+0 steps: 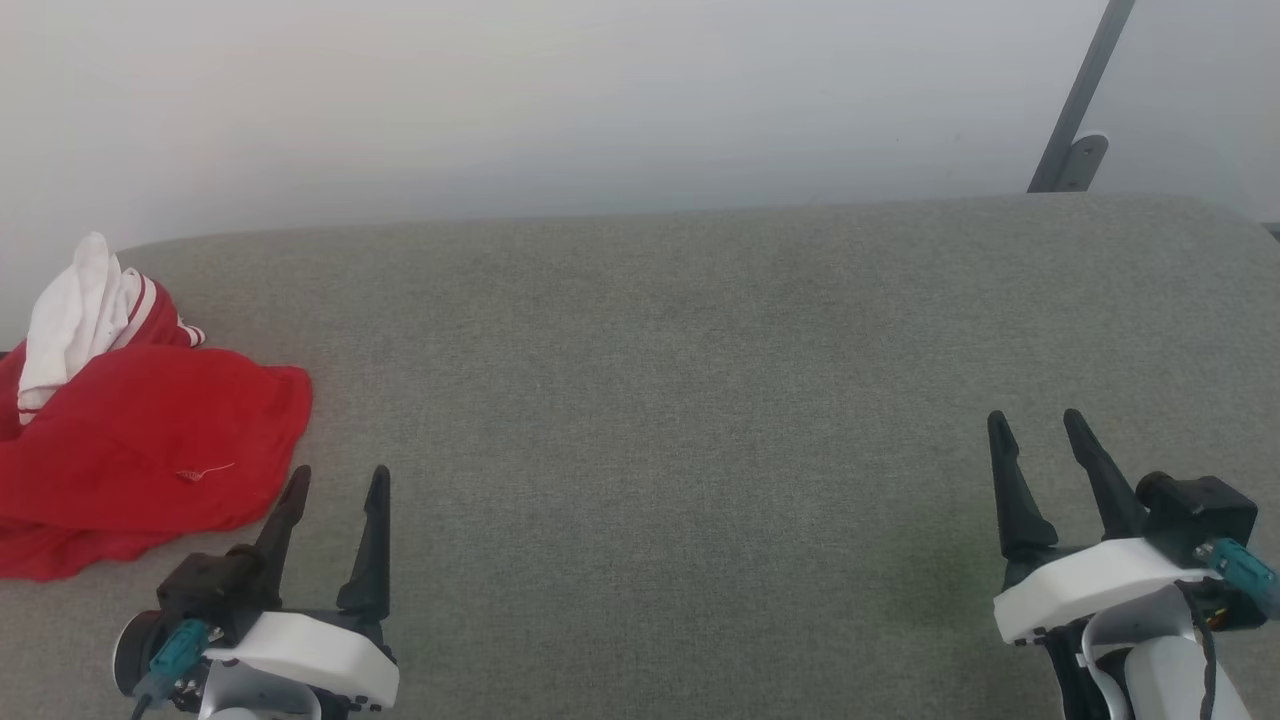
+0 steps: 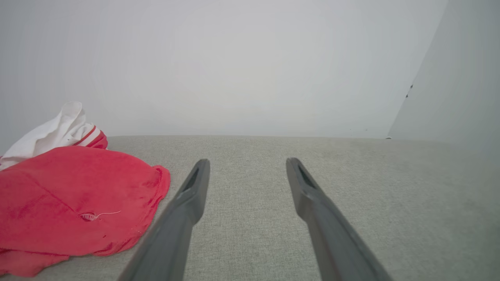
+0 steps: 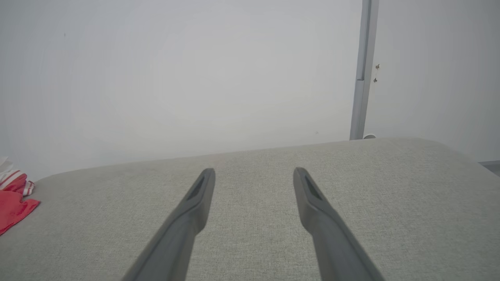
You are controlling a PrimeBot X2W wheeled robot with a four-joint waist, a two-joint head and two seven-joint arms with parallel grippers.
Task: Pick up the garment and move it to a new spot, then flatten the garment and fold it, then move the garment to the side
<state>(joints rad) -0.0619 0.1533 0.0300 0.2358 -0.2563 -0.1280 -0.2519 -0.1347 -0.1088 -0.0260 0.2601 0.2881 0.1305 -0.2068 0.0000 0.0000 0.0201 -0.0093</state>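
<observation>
The garment [image 1: 140, 450] lies bunched at the far left of the grey padded surface [image 1: 700, 400], bright red with a white panel and striped band on top. In the left wrist view the garment [image 2: 74, 199] sits left of my fingers, its edge close to the left finger. In the right wrist view the garment [image 3: 13, 203] peeks in at the left edge. My left gripper [image 1: 338, 482] is open just right of the garment's edge, holding nothing. My right gripper [image 1: 1035, 425] is open at the lower right, far from the fabric, also holding nothing.
A pale wall rises behind the surface's far edge. A grey metal post [image 1: 1080, 100] with a foot bracket stands at the back right, the grey post [image 3: 361, 70] also showing in the right wrist view. The surface's right corner [image 1: 1230, 215] curves away.
</observation>
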